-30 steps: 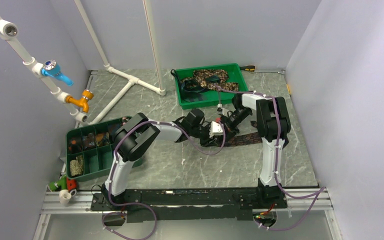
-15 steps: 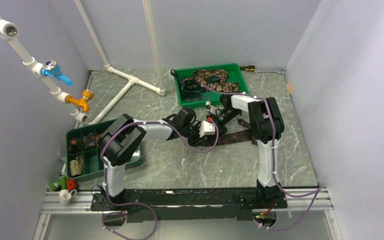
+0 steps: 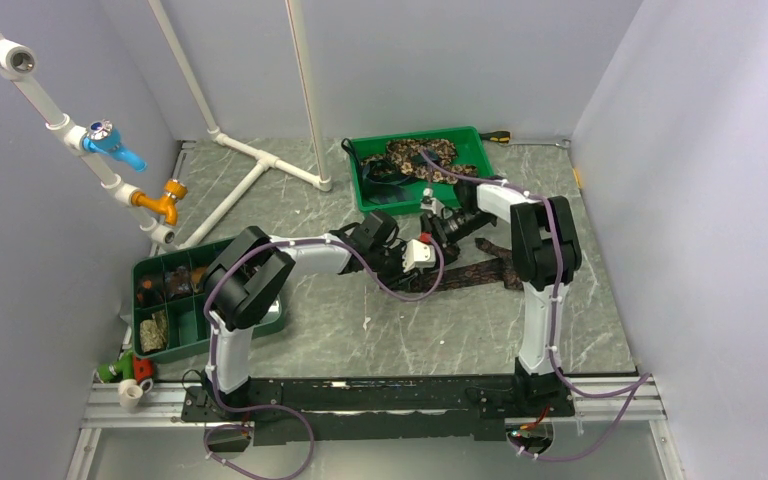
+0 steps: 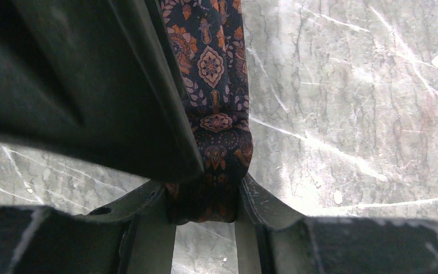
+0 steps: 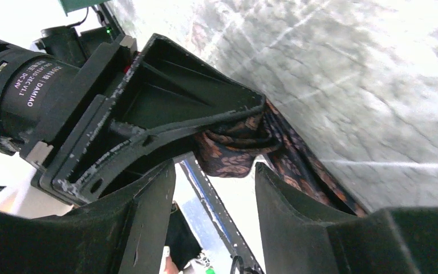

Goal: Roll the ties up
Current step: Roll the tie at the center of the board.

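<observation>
The left gripper (image 4: 205, 197) is clenched on the rolled end of a dark brown paisley fabric necktie (image 4: 214, 63), whose flat length trails toward 3 o'clock across the middle of the grey marbled table (image 3: 360, 330). The right gripper (image 5: 214, 182) is released, its jaws spread with the roll showing between them. At 12 o'clock, a green plastic tray (image 3: 472, 178) holds a tan-and-brown mottled tie (image 3: 415, 155).

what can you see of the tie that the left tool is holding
The tie is soft dark fabric printed with orange and tan paisley medallions. One end is folded into a small loose roll, which the left tool clamps. The right tool stands open close beside that roll and does not grip it. The rest of the tie lies flat on the grey marbled table, running toward the right arm's side.
</observation>
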Motion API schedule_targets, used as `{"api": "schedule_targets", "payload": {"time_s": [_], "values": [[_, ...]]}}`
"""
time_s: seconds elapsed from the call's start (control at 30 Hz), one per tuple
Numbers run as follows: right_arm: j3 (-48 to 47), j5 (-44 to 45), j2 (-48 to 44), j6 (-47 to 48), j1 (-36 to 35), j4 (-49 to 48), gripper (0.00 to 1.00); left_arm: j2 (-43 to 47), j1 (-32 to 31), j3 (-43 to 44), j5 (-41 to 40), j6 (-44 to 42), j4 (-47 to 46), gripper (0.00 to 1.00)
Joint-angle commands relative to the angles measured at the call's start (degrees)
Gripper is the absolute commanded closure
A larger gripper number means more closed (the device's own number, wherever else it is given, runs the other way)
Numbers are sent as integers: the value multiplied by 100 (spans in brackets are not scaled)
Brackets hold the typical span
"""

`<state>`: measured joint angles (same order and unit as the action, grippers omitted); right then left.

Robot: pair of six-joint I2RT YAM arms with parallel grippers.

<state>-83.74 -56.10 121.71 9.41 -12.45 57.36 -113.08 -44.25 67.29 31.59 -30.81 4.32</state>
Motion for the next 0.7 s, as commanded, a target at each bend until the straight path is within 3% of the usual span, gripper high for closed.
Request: {"api": "schedule_targets", "payload": {"time_s": [0.0, 0.1, 0.3, 0.37, 0.5, 0.67], "values": [[-177, -243, 6, 52, -201, 53, 45, -571, -22, -268, -712, -154, 1127, 100], [-82, 154, 113, 198, -296, 88, 52, -582, -14, -245, -707, -136, 1116, 100], [43, 1126, 187, 222, -271, -37, 100, -517, -22, -293, -621, -119, 1066, 99], [42, 1416, 221, 265, -238, -56, 100, -429, 21, -337, -518, -60, 985, 87], [73, 2015, 316, 308, -134, -218, 100, 92, 279, -683, 44, 101, 216, 49], [216, 2588, 423, 298, -77, -409, 100, 831, 525, -1582, 571, 305, -1658, 24]]}}
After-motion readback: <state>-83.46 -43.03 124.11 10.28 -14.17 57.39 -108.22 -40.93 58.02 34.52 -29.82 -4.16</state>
